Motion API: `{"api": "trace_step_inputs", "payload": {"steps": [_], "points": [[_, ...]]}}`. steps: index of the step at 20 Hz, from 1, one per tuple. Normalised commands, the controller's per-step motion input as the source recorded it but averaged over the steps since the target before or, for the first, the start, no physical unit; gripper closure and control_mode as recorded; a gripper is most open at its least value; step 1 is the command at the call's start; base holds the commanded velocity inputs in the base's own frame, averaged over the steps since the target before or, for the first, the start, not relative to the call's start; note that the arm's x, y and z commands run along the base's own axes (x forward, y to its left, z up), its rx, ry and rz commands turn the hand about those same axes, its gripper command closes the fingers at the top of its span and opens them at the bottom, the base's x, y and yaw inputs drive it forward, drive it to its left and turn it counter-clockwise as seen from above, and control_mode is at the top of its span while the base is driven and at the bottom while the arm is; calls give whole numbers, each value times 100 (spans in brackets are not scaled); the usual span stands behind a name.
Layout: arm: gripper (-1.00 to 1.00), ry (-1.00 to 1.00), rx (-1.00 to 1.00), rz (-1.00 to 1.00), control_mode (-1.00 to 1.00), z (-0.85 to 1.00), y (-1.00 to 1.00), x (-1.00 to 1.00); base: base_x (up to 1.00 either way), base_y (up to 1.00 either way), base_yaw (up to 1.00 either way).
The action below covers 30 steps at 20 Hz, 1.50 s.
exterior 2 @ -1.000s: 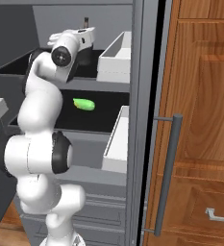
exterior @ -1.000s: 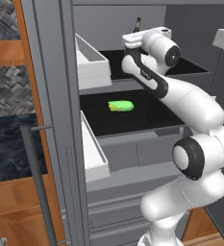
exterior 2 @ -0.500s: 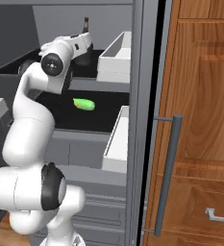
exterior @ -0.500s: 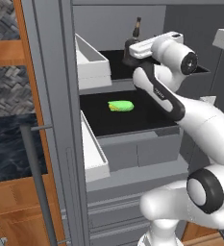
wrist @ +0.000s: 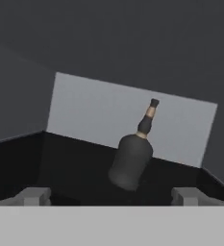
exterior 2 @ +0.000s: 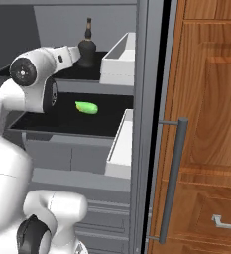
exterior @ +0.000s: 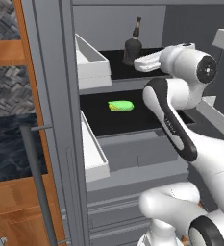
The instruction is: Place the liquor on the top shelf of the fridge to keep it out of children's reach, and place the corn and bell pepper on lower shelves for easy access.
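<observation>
The liquor (exterior: 132,45) (exterior 2: 87,45) (wrist: 131,161) stands upright on the top shelf (exterior: 116,71) (exterior 2: 75,73) of the open fridge (exterior: 51,96) (exterior 2: 142,99), free of any grip. My gripper (exterior: 137,62) (exterior 2: 76,53) (wrist: 111,197) hovers just in front of the bottle, open, its fingertips (wrist: 34,196) wide apart and off the bottle. The green corn (exterior: 120,105) (exterior 2: 86,107) lies on the lower shelf (exterior: 113,124) (exterior 2: 62,121) one board down. The bell pepper is out of view.
White door bins (exterior: 92,65) (exterior: 95,156) (exterior 2: 118,59) (exterior 2: 118,149) jut out beside both shelves. Grey drawers (exterior: 137,153) sit under the lower shelf. A wooden cabinet (exterior 2: 206,99) flanks the fridge, whose bar handle (exterior 2: 172,178) hangs at the door edge.
The hand has drawn back a little from the bottle and the elbow has swung outward. The bottle and the corn have stayed put. The jaws remain open.
</observation>
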Motion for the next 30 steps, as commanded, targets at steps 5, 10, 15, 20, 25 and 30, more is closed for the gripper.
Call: {"api": "trace_step_inputs", "payload": {"steps": [5, 10, 15, 20, 25, 30], "points": [[-100, 26, 6, -3, -100, -25, 0, -100, 0, 0, 0], [-100, 21, 10, -1, -100, -32, -9, -92, 0, 0, 0], [-100, 16, 9, 0, -100, -33, -4, -71, 0, 0, 0], [-100, 12, 8, 0, -100, -34, 0, -55, 0, 0, 0], [-100, 18, 4, 0, -100, -15, 0, -56, 0, 0, 0], [-100, 18, -1, 0, -100, -18, 3, -40, 0, 0, 0]]}}
